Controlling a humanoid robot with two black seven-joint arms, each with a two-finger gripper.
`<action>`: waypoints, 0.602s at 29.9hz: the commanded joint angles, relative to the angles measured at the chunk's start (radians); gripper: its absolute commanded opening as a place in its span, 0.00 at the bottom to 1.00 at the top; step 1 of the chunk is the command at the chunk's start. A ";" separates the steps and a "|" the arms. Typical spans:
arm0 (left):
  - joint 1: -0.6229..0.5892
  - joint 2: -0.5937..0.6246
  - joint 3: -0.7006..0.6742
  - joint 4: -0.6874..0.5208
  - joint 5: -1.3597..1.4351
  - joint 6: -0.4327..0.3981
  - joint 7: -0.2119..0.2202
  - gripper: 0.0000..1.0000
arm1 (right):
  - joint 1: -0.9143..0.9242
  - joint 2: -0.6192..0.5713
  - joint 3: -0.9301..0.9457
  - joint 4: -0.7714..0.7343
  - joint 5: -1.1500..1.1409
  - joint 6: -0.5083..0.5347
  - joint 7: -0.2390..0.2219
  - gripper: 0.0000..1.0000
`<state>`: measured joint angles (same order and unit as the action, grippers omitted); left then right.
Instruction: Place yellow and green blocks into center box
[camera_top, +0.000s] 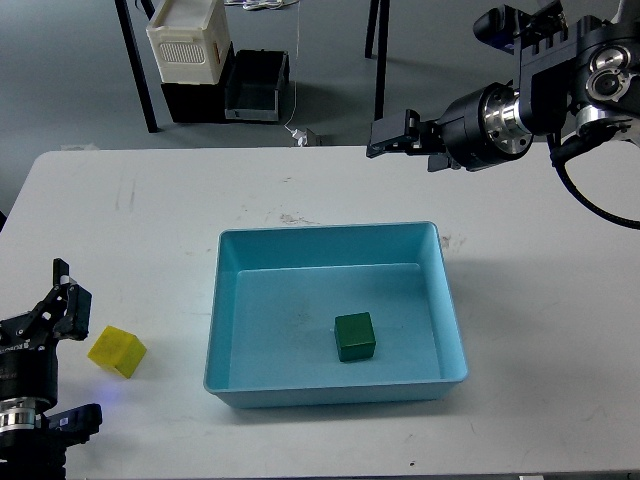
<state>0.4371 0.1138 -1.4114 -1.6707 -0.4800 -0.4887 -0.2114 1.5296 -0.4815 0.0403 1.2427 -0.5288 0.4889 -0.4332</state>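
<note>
Left gripper (72, 355) sits low at the near left edge of the tabletop (540, 330), fingers (62, 295) spread wide apart, one prong up near the top of the wrist and one down by the tabletop edge, nothing between them. Yellow block (117, 351) lies on the tabletop just beside those fingers, on their right and roughly level with the gap, slightly rotated, not touching them as far as I can tell. Right gripper (392, 135) hangs high over the far edge of the tabletop, arm coming in from the upper right, fingers pointing left; they look dark and overlapping from here, cannot tell if apart or together, nothing visibly held. Light blue center box (222, 320) sits mid-tabletop, between the two grippers, well below the right fingers and well to the right of the left fingers. Green block (355, 336) rests flat on the box floor, near its middle toward the near wall, well apart from both sets of fingers. Past the tabletop on the floor: white slotted crate (188, 40) stacked on a black bin (255, 88).
</note>
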 joint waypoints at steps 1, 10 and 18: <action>0.002 0.003 -0.001 -0.001 -0.002 0.000 0.000 1.00 | -0.039 -0.017 0.108 -0.099 0.189 0.000 -0.001 1.00; -0.021 0.001 0.000 -0.001 -0.002 0.000 0.003 1.00 | -0.150 -0.031 0.363 -0.402 0.464 0.000 -0.001 1.00; -0.026 0.001 0.000 -0.001 -0.002 0.000 0.003 1.00 | -0.200 -0.052 0.479 -0.378 0.475 0.000 -0.002 1.00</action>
<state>0.4114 0.1163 -1.4113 -1.6722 -0.4822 -0.4887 -0.2093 1.3391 -0.5281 0.4462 0.8637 -0.0645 0.4884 -0.4354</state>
